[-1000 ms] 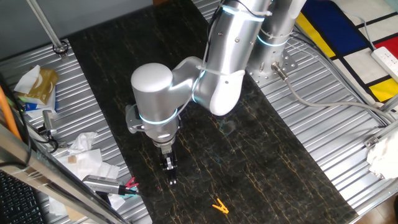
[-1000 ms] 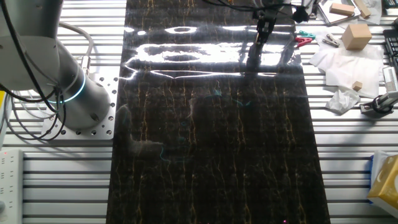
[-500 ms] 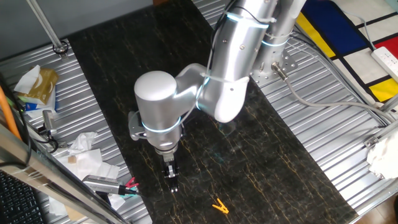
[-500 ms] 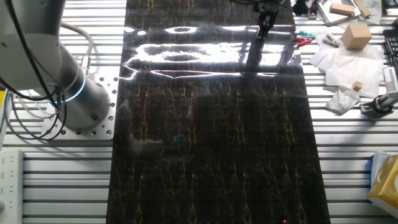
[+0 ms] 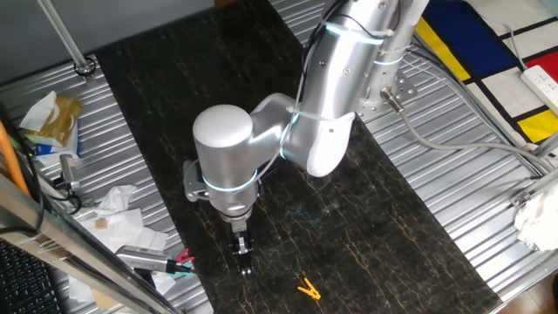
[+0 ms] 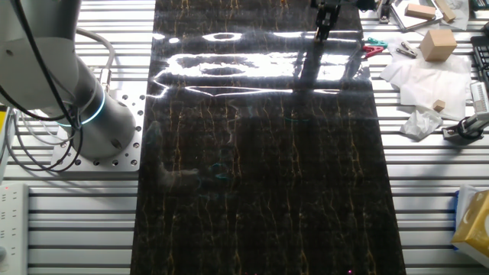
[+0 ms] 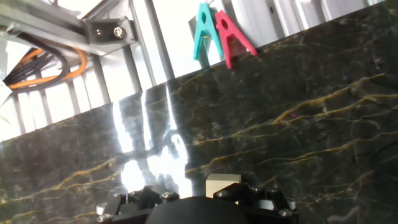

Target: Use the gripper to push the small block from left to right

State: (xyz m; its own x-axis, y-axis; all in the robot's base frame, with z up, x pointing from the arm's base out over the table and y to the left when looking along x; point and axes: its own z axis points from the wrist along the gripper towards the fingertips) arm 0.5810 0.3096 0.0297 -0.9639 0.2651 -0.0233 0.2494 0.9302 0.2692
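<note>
My gripper (image 5: 243, 258) is a narrow black tool under the silver arm with its teal ring. It points down at the dark marble slab (image 5: 375, 218), near the slab's edge by the clutter, and its fingers look pressed together with nothing between them. In the other fixed view the gripper (image 6: 324, 25) is at the slab's far edge. In the hand view the small block (image 7: 222, 184), a pale tan cube, sits on the slab right against the black gripper body (image 7: 186, 210). The block does not show in either fixed view.
A yellow-orange clip (image 5: 307, 289) lies on the slab just right of the gripper. A teal clip (image 7: 204, 30) and a red clip (image 7: 234, 35) lie at the slab's edge. Larger wooden blocks (image 6: 437, 43), crumpled paper (image 6: 416, 72) and tools lie beyond the slab.
The arm has moved the gripper steadily along the slab toward the yellow-orange clip side. In the other fixed view it has slid up toward the far edge.
</note>
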